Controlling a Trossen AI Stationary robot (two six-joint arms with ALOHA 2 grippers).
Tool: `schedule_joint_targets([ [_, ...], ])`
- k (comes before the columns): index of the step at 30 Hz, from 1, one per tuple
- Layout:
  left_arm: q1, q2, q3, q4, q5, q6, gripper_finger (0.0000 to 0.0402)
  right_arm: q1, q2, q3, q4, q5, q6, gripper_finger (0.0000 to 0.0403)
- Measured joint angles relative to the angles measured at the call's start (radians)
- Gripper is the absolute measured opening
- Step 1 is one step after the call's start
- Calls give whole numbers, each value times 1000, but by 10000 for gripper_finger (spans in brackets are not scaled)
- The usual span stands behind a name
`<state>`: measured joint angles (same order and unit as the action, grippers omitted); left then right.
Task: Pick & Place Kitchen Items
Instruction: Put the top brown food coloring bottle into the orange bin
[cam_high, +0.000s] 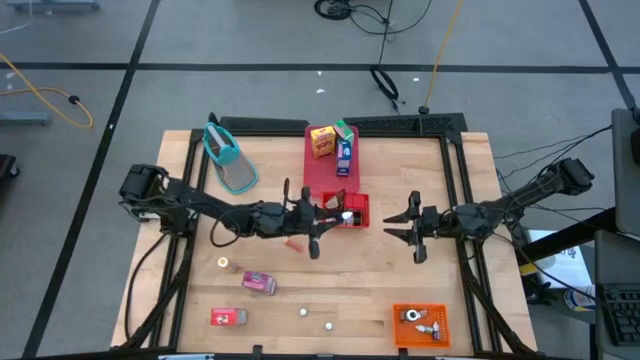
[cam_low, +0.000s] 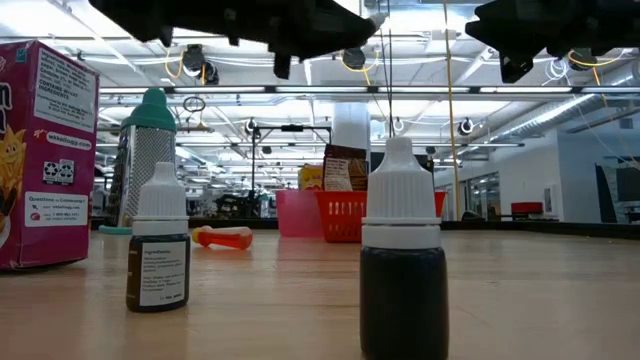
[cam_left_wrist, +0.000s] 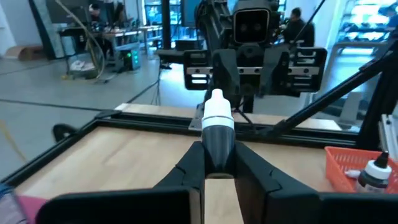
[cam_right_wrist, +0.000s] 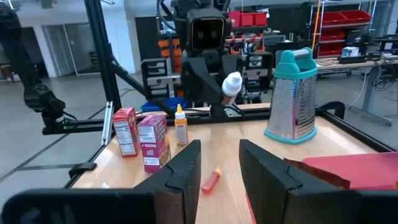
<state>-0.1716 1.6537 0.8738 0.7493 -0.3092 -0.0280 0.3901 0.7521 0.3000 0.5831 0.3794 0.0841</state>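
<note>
Left gripper (cam_left_wrist: 219, 168), raised over the middle of the wooden worktop (cam_high: 260, 230), with its fingers (cam_left_wrist: 186, 171) clamped on a small dark dropper bottle with a white cap (cam_left_wrist: 217, 134). The bottle's long axis runs forward out of the fingers, cap leading, toward the right arm. In the high view this gripper (cam_high: 318, 213) hangs at the left edge of the small red mesh basket (cam_high: 352, 211), which sits at the near end of the flat red tray (cam_high: 322, 170); the bottle is already over the basket, so a likely placement calls for little sideways carry. Right gripper (cam_high: 408, 226), right of the basket and well apart from it, waits with fingers (cam_right_wrist: 183, 168) spread and empty. The left arm is nearer.
</note>
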Motion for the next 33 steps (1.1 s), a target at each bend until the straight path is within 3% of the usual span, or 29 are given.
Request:
schedule_joint_targets([
  [5,25,68,0,157,57,-22,65,-25,0,0,20,-47,0,105],
  [12,47,158,53,251,150,-33,43,-51,21,0,33,-60,-3,105],
  [21,47,261,214,126,197,-29,70,-85,117,0,151,-97,-36,105],
  [28,47,260,255,39,201,1,45,-109,152,0,200,-146,-44,122],
  [33,47,260,260,35,200,0,58,-125,196,0,268,-150,-44,148],
])
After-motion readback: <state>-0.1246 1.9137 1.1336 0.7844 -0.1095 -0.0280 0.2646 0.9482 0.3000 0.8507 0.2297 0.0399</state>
